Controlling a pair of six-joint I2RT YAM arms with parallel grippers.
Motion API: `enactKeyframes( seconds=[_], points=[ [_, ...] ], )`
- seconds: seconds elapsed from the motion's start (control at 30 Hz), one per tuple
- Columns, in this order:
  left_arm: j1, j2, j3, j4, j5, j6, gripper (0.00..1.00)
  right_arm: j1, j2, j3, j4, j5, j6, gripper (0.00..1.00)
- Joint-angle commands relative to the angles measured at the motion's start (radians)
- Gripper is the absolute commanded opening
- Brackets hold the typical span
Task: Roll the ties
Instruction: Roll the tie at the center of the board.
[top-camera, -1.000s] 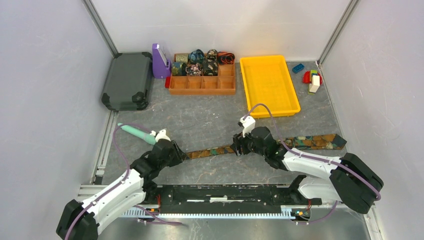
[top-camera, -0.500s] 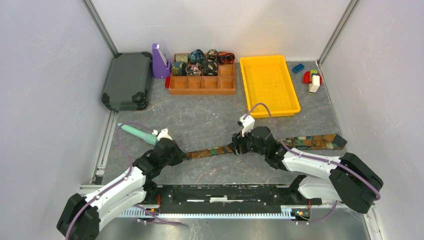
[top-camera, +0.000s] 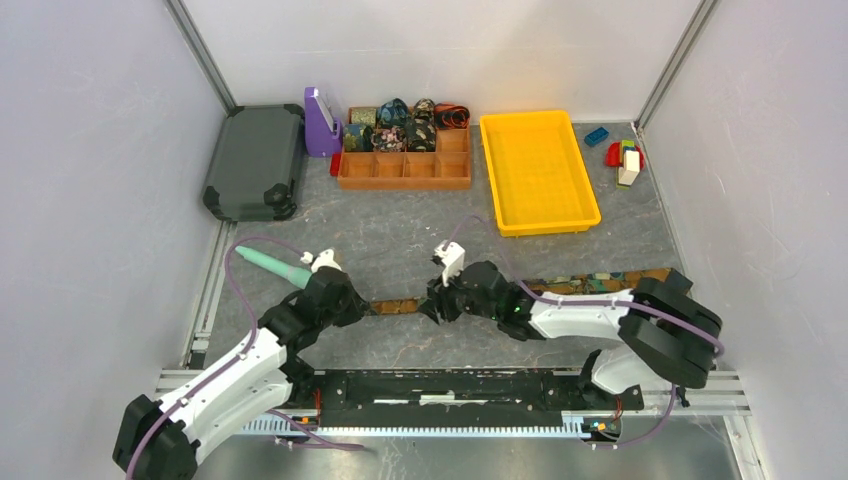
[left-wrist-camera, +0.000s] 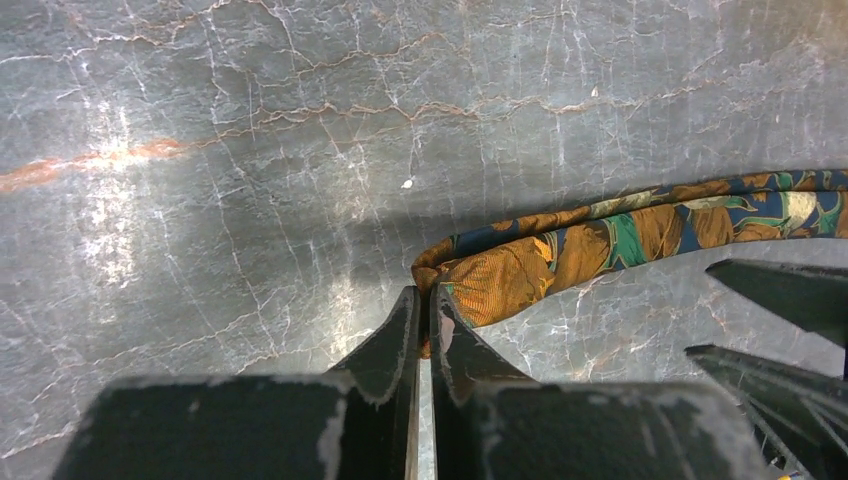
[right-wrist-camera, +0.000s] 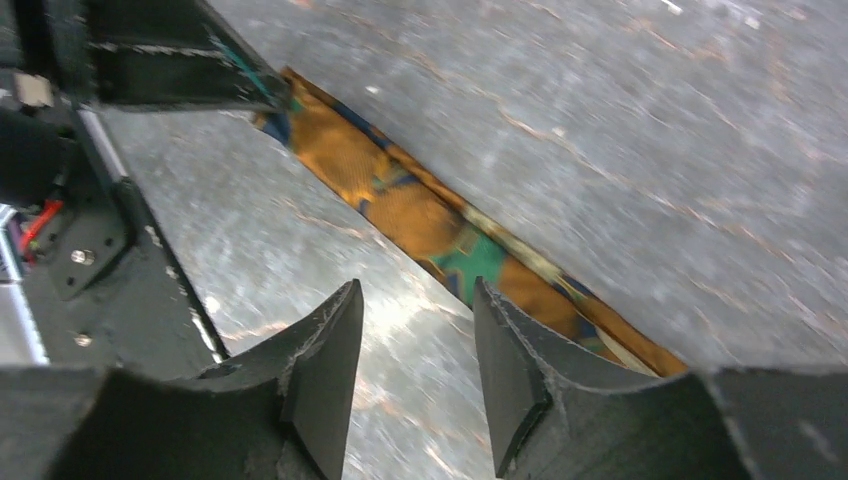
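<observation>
A long flat tie in an orange, blue and green print lies across the table from left to right, its wide end partly hidden by the right arm. My left gripper is shut on the tie's narrow folded end. My right gripper is open and empty, low over the tie, a short way right of the left one; the strip runs just beyond its jaws. Several rolled ties sit in the back row of the brown divided tray.
A yellow tray stands at the back right. A dark grey case lies at the back left, with a purple holder beside it. A teal-green stick lies by the left arm. Coloured toy blocks sit at the far right.
My right gripper has slid left along the tie toward my left gripper, and the tie's wide end has stayed in place. My left gripper has closed on the narrow end.
</observation>
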Motion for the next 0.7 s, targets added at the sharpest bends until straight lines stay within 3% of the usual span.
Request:
enactKeyframes(
  seconds=[0.0,0.17,0.4,0.67],
  points=[
    [-0.008,0.028,0.075,-0.105,-0.027,-0.041,0.07,0.059,0.087,0.125,0.076,0.025,0.028,0.48],
    [-0.006,0.042,0.119,-0.164,-0.028,-0.041,0.07,0.074,0.168,0.187,0.075,0.036,0.057,0.41],
    [-0.006,0.058,0.142,-0.165,-0.006,-0.043,0.07,0.107,0.251,0.249,0.09,0.015,0.076,0.23],
    [-0.007,0.071,0.162,-0.174,-0.005,-0.043,0.07,0.127,0.327,0.303,0.108,-0.006,0.095,0.14]
  ],
)
